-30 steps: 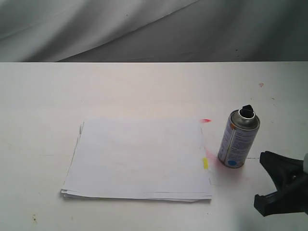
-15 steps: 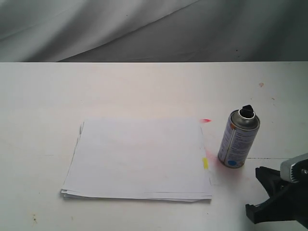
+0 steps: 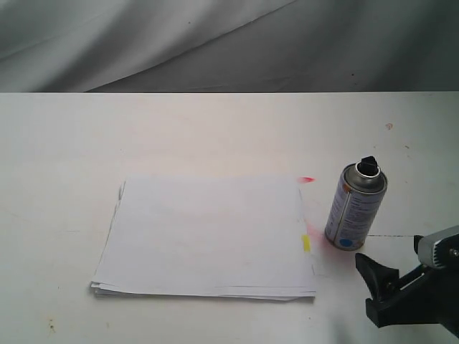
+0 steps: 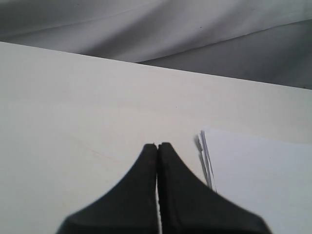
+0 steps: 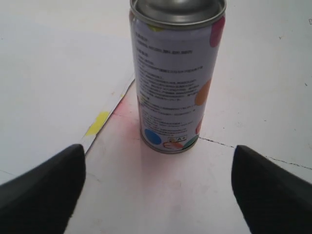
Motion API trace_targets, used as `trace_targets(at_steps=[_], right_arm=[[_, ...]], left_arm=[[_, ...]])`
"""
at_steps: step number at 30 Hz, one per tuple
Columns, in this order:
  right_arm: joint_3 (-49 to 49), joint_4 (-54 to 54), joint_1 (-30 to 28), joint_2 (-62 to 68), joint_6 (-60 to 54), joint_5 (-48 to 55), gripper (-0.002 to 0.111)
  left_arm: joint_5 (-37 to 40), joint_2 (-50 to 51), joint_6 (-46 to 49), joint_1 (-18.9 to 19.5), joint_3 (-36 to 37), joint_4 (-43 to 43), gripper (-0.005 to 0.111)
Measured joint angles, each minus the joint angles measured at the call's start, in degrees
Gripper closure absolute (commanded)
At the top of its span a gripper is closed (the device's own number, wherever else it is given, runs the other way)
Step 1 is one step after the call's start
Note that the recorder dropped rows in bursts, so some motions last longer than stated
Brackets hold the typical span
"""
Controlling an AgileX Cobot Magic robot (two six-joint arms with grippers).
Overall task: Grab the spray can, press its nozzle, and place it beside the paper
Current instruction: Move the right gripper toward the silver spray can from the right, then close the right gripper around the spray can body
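Observation:
The spray can (image 3: pixel 355 208) stands upright on the white table, just right of the paper (image 3: pixel 208 236); it has a silver body, a label with coloured dots and a black nozzle on top. The paper is a flat stack with a yellow tab and pink marks at the edge nearest the can. My right gripper (image 3: pixel 369 287) is open, low at the table's front right, a short way in front of the can and apart from it. In the right wrist view the can (image 5: pixel 173 73) stands ahead of the open right gripper (image 5: pixel 158 163). My left gripper (image 4: pixel 157 146) is shut on nothing, held well above the table, away from the paper (image 4: pixel 258 180).
A grey cloth backdrop (image 3: pixel 215 43) hangs behind the table's far edge. Pink spray stains (image 3: pixel 319 247) mark the table between the can and the paper. A thin dark crack line (image 5: pixel 253 151) runs across the table by the can's base.
My right gripper has moved left along the table's front, closer to the can, and its open fingers now point towards the can. The can and paper have not moved.

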Motion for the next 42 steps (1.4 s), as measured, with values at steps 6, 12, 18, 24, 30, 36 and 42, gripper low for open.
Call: trace_targets(at_steps=[6,12,18,24,30,36,42], right_arm=[[0.00,0.00,0.00,0.00,0.11,0.00,0.027],[0.00,0.00,0.00,0.00,0.11,-1.41,0.027],[0.00,0.00,0.00,0.00,0.11,-3.27,0.027],[-2.68,0.00,0.00,6.00,0.11,-4.37,0.027],[-5.62,0.00,0.00,12.40,0.11,-6.63,0.027],[-9.50,0.47,0.00,17.90,0.11,-7.83,0.027],[-12.21,2.24,0.00,22.67,0.11,-11.27,0.027]], left_arm=[[0.00,0.00,0.00,0.00,0.00,0.00,0.107],[0.00,0.00,0.00,0.00,0.00,0.00,0.107],[0.00,0.00,0.00,0.00,0.00,0.00,0.107],[0.00,0.00,0.00,0.00,0.00,0.00,0.107],[0.00,0.00,0.00,0.00,0.00,0.00,0.107],[0.00,0.00,0.00,0.00,0.00,0.00,0.107],[0.00,0.00,0.00,0.00,0.00,0.00,0.107]])
